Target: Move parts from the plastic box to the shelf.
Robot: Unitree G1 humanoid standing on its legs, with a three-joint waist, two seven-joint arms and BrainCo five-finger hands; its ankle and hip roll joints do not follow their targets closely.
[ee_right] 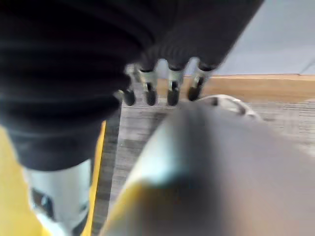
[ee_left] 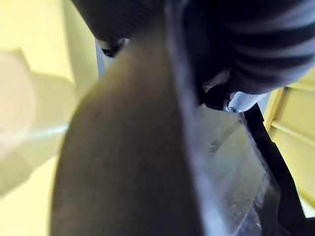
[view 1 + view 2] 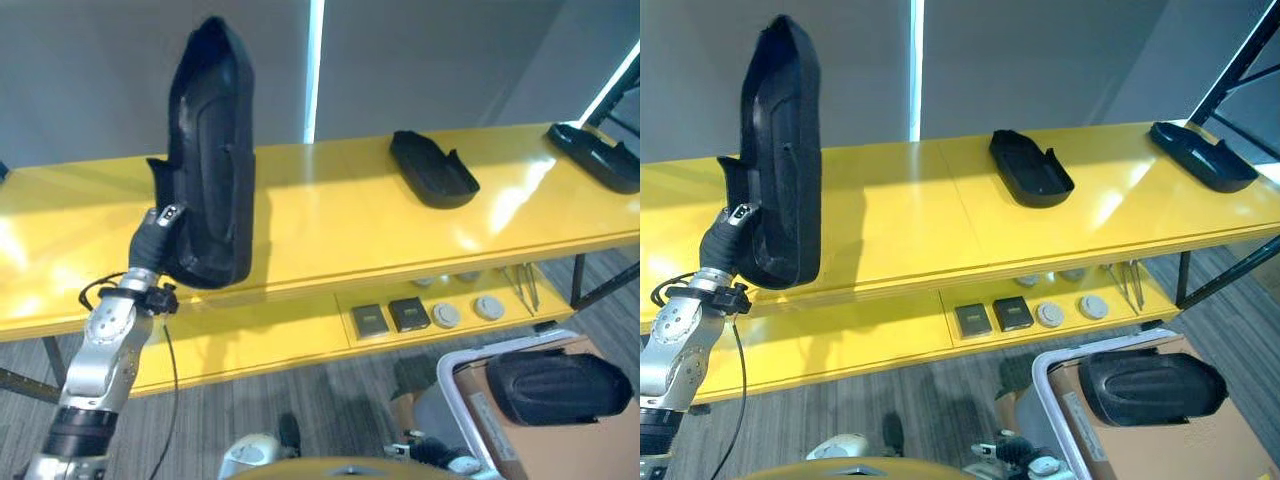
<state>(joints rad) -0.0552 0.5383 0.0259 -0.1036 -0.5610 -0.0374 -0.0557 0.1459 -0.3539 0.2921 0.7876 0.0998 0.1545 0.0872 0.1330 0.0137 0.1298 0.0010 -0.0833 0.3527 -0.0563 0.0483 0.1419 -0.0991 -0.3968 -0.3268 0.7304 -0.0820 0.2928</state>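
Observation:
A long black moulded part [image 3: 210, 160] stands upright over the left of the yellow shelf [image 3: 330, 215], its lower end at the shelf's front edge. My left hand [image 3: 155, 243] grips that lower end. In the left wrist view a dark-tipped finger [image 2: 217, 96] presses against the part [image 2: 147, 162]. Two more black parts [image 3: 432, 168] [image 3: 597, 155] lie flat on the shelf at the middle and far right. Another black part [image 3: 555, 385] lies in the plastic box [image 3: 452, 385] at the lower right. My right hand [image 1: 162, 91] hangs with straight fingers, holding nothing.
A lower yellow shelf board [image 3: 250, 340] carries two dark square pieces [image 3: 390, 316], several grey discs [image 3: 468, 312] and metal tweezers [image 3: 525, 288]. Brown cardboard [image 3: 560, 445] lines the box. Grey walls rise behind the shelf, and dark frame posts [image 3: 1240, 60] stand at the far right.

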